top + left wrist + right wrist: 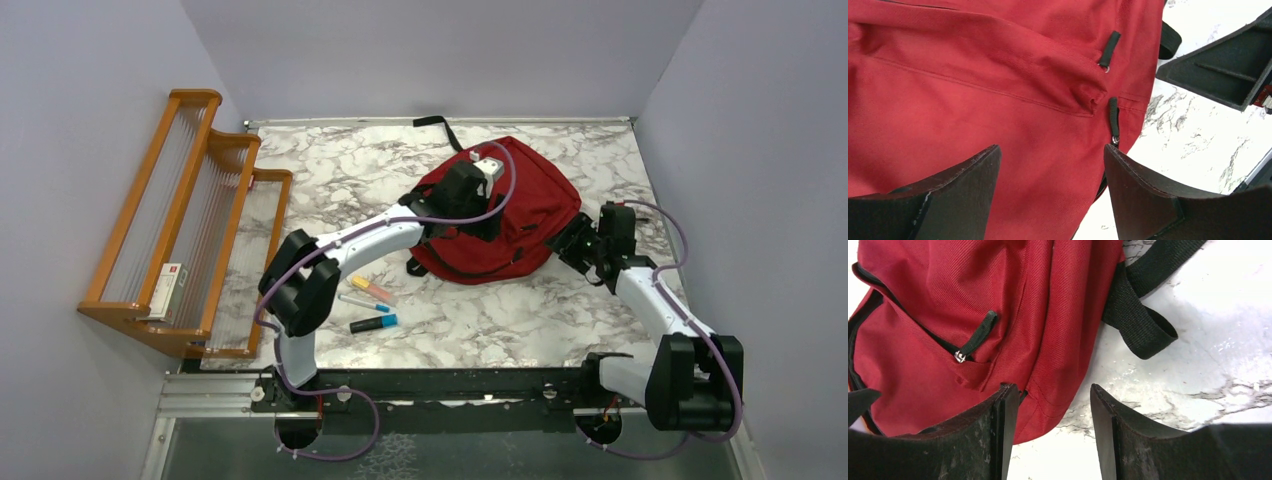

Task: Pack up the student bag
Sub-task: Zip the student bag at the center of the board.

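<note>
The student bag point(530, 205), a red backpack with black straps, lies closed on the marble table at centre right. My left gripper point(480, 215) hovers over its front, open and empty. In the left wrist view the jaws point(1052, 150) stand wide apart above red fabric point(973, 100), with two black zipper pulls point(1113, 120) just beyond the right finger. My right gripper point(570, 245) is at the bag's right edge, open and empty. In the right wrist view point(1053, 387) the bag's corner point(1058, 365) lies between its jaws, and a zipper pull point(977, 337) is ahead on the left.
A yellow-and-pink marker point(372, 290), a thin pen point(362, 302) and a blue-capped marker point(372, 323) lie left of the bag. A wooden rack point(190, 200) at the left edge holds a small box point(170, 290). Black strap loops point(1140, 322) spread onto the table.
</note>
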Controlling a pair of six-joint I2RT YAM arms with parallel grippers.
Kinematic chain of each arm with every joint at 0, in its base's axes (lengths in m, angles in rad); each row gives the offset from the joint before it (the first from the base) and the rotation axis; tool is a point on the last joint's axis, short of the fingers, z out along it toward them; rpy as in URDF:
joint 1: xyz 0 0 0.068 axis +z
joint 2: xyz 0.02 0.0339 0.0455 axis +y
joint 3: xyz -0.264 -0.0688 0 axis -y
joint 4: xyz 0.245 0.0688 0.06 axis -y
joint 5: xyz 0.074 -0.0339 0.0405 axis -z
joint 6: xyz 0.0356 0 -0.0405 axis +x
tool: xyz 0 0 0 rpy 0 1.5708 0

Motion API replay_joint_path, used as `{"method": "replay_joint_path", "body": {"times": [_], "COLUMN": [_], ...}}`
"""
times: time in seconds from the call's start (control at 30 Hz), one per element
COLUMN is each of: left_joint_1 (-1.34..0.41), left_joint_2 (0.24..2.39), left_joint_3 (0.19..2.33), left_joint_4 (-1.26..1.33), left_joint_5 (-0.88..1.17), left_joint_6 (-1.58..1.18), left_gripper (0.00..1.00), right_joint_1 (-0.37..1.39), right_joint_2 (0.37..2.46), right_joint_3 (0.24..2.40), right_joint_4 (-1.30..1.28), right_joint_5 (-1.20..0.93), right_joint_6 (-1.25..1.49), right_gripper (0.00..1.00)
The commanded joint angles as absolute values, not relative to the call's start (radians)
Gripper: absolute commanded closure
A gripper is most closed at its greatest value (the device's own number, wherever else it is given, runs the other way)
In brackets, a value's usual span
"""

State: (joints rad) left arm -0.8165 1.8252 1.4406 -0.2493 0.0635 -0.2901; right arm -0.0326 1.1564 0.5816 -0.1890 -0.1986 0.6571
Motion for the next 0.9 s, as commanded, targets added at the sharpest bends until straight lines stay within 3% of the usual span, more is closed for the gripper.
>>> {"method": "replay_joint_path", "body": {"times": [0.0, 0.17, 0.87], "left_joint_1": [-0.844, -0.862, -0.940], "left_joint_2": [1.897, 1.947, 2.070], "left_joint_3": [1.535, 1.571, 1.633], "left_joint_4": [-0.231, -0.231, -0.242], "left_joint_5": [0.101, 0.126, 0.119], "left_joint_6": [-0.281, -0.285, -0.286], "left_gripper": [0.25, 0.31, 0.40], "right_joint_1": [-0.041, -0.049, -0.082], "right_joint_2": [1.167, 1.177, 1.367], "right_joint_3": [0.582, 0.583, 0.597], "right_joint_4": [-0.126, -0.138, 0.029], "right_joint_5": [-0.229, -0.224, -0.294], "right_joint_6": [0.659, 0.641, 0.640], "right_gripper": [0.43, 0.46, 0.51]}}
